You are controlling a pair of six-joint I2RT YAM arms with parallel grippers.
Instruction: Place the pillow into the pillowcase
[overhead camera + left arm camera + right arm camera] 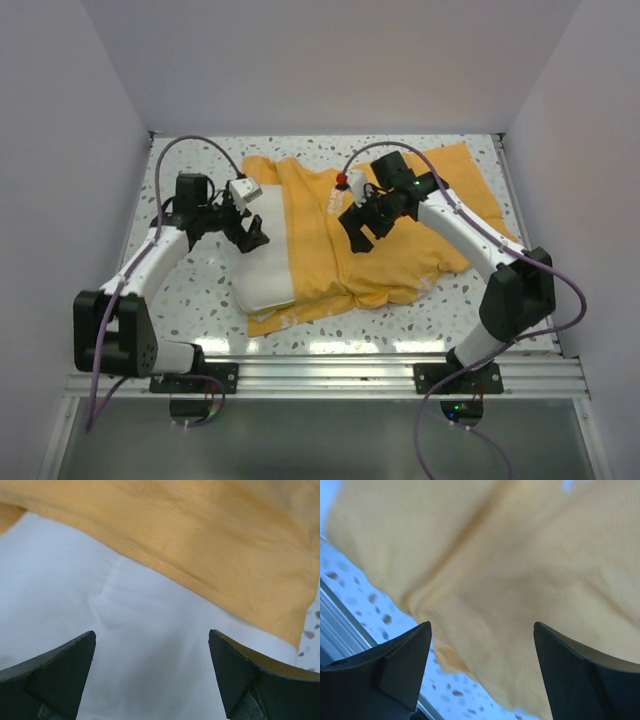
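Observation:
The orange-yellow pillowcase [385,235] lies crumpled across the middle of the table, plain side up; no Mickey face shows. The cream-white pillow [262,270] sticks out of its left side, most of it covered by the case. My left gripper [248,232] is open just above the bare pillow [125,630], next to the case's hem [200,555]. My right gripper [358,230] is open and empty above the case [520,580]; that view is blurred.
The speckled white table [200,300] is bare at left and front. Grey walls close in the back and sides. A metal rail [330,378] runs along the near edge. Purple cables arch over both arms.

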